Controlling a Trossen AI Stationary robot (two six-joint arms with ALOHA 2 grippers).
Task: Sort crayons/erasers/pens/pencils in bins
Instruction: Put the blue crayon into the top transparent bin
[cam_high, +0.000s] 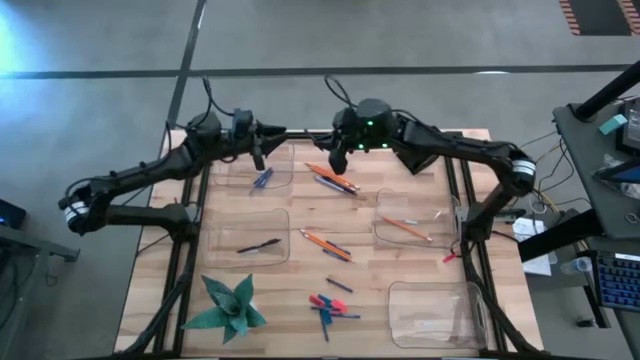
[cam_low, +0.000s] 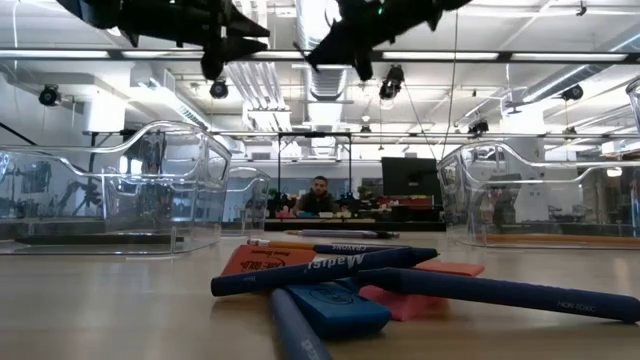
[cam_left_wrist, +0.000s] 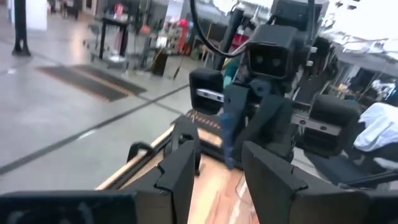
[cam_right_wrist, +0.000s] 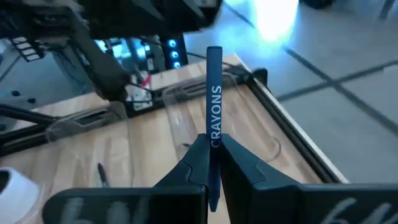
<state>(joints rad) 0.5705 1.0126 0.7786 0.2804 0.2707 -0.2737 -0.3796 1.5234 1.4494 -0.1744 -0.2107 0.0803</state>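
My right pincer (cam_right_wrist: 211, 163): clamped tight on a blue crayon (cam_right_wrist: 214, 99), which stands out past my fingertips, its printed word facing the wrist camera. I hold it near one end, so most of the stick is free for my left pincer to take.
Where my right pincer is: raised over the far middle of the table (cam_high: 270, 290), just beside the far-left bin (cam_high: 262, 168).
Why there: I judge the blue crayon belongs in the far-left bin, since blue sticks (cam_high: 262, 179) already lie in it.
My left pincer (cam_left_wrist: 219, 180): fingers parted, holding nothing, hanging above the far-left bin's inner side. It faces my right, close to it.
Far-left bin's neighbours: the near-left bin (cam_high: 250, 238), toward the near edge from it, holds a dark pen (cam_high: 259, 246); the far-right bin (cam_high: 412, 218), across the table, holds one orange pencil (cam_high: 405, 227); the near-right bin (cam_high: 432, 312) looks to hold nothing.
Still loose: pencils (cam_high: 334, 178) just beside the far-left bin; more pencils (cam_high: 325, 243) toward the table's middle; erasers (cam_high: 322, 301) with blue sticks, well apart from it toward the near edge.
Progress: early, by my reckoning; most items are unsorted.
Next move calls for: closing my left pincer on the crayon before my right lets go.
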